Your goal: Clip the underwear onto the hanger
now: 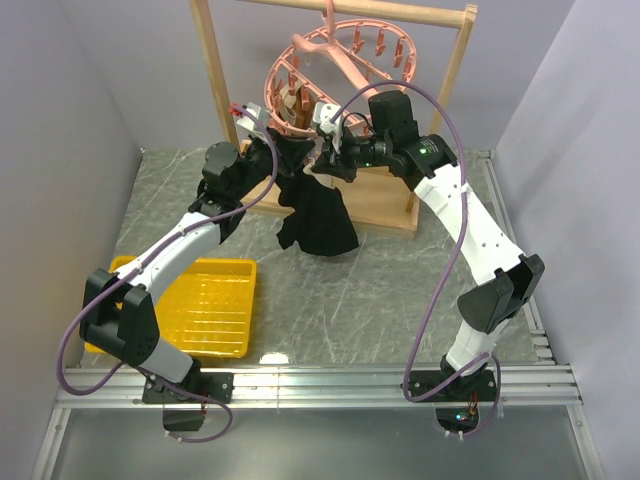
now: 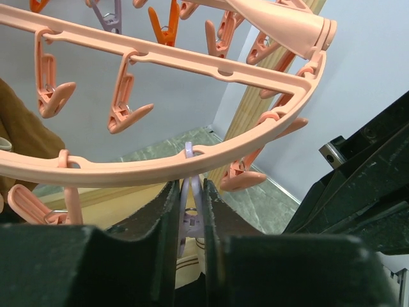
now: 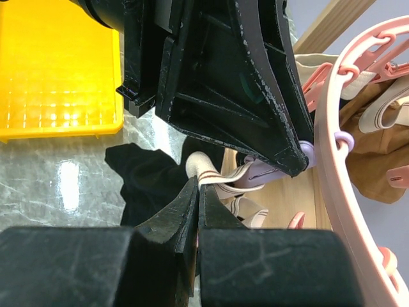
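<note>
The salmon-pink ring hanger (image 1: 340,55) hangs from the wooden rack, with several pegs dangling from it. The black underwear (image 1: 322,215) droops below it, its lower part clear of the table. My left gripper (image 1: 272,140) is shut on a lilac peg (image 2: 190,214) just under the ring (image 2: 128,169). My right gripper (image 1: 325,155) is shut on the underwear's pale striped waistband (image 3: 220,174), right beside that peg (image 3: 265,173). The black fabric (image 3: 144,182) hangs below the jaws. Whether the band sits inside the peg's mouth is hidden.
The light wooden rack frame (image 1: 213,70) and its base board (image 1: 385,200) stand at the back. A brown garment (image 3: 374,157) is clipped on the hanger. A yellow tray (image 1: 205,300) lies front left. Grey walls close in on both sides.
</note>
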### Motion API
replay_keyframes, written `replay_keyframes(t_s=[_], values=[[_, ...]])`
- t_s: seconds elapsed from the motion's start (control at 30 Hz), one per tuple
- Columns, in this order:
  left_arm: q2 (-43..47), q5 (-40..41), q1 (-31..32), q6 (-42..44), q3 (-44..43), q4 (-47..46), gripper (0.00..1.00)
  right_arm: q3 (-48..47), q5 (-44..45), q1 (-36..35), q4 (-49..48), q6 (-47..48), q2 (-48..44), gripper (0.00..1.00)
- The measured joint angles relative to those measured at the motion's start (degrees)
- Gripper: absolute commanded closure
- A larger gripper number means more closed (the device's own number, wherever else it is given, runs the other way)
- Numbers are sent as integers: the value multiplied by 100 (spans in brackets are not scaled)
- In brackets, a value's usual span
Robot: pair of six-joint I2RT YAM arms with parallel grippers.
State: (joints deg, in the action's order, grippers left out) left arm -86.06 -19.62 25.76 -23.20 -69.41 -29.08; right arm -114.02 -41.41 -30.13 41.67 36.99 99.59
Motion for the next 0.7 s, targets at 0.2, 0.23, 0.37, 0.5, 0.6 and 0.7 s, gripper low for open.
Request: replay_keyframes(t_s=[0.2,0.23,0.37,0.5,0.6,0.7], values=[[0,2,0,24,-103,157,63,0,0,0,0,0,0,100],[0,0,0,26,-127,197,60,0,2,0,0,0,0,100],[0,-26,15,2,-157,450,36,0,4,0,0,13,0,100],[-2,7,9,-46,-160,562,25,0,17,2,76,13,4,100],[9,59,-26,-114,-157,643,17,0,26,2,111,11,9,100],[94,63,-72,-203,-105,732,10,9,33,0,96,-7,11,100]])
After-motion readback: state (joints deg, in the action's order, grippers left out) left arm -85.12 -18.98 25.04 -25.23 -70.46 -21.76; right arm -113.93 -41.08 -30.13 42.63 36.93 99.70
